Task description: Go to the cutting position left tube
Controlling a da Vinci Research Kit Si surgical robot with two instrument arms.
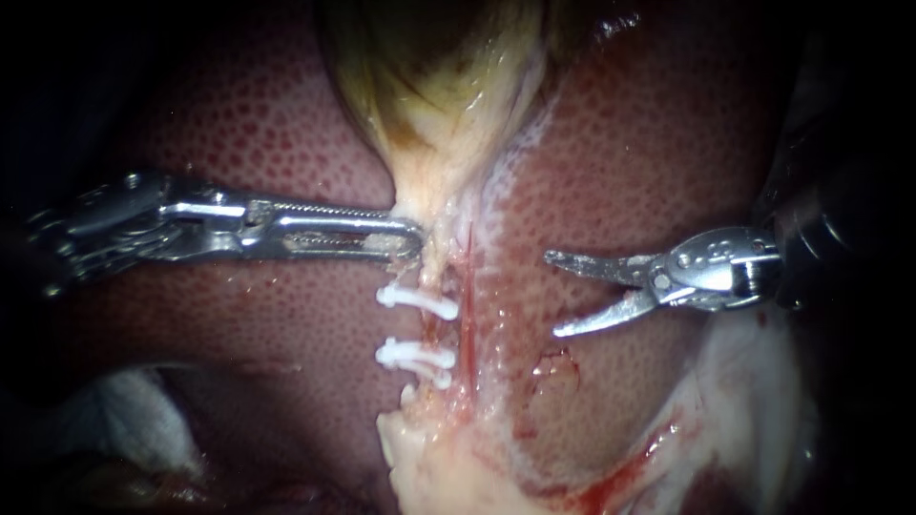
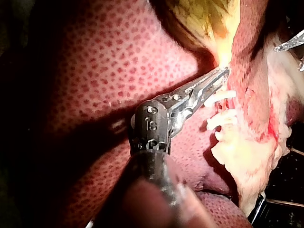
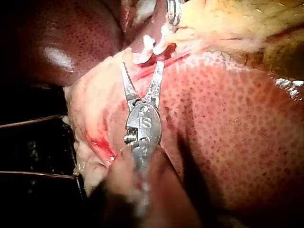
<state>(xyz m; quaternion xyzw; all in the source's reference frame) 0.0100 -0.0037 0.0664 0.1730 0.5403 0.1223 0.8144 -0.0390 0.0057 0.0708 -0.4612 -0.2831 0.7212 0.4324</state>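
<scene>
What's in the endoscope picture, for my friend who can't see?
The right instrument, jaws open, sits beside a pale tube carrying two white clips on the liver. The left instrument grips the gallbladder just above them.

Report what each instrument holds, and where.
Left instrument grips the gallbladder at its narrow neck, above the clips. Right instrument, open, holds nothing.

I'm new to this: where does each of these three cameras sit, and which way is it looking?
Endoscope view: close to the tissue, facing the liver, gallbladder and white clips; the left instrument comes in from the left, the right instrument from the right.
Left wrist view: on the left arm, looking along the left instrument to the gallbladder.
Right wrist view: on the right arm, looking along the right instrument toward the clips.
Shared: all three views show the clips.
</scene>
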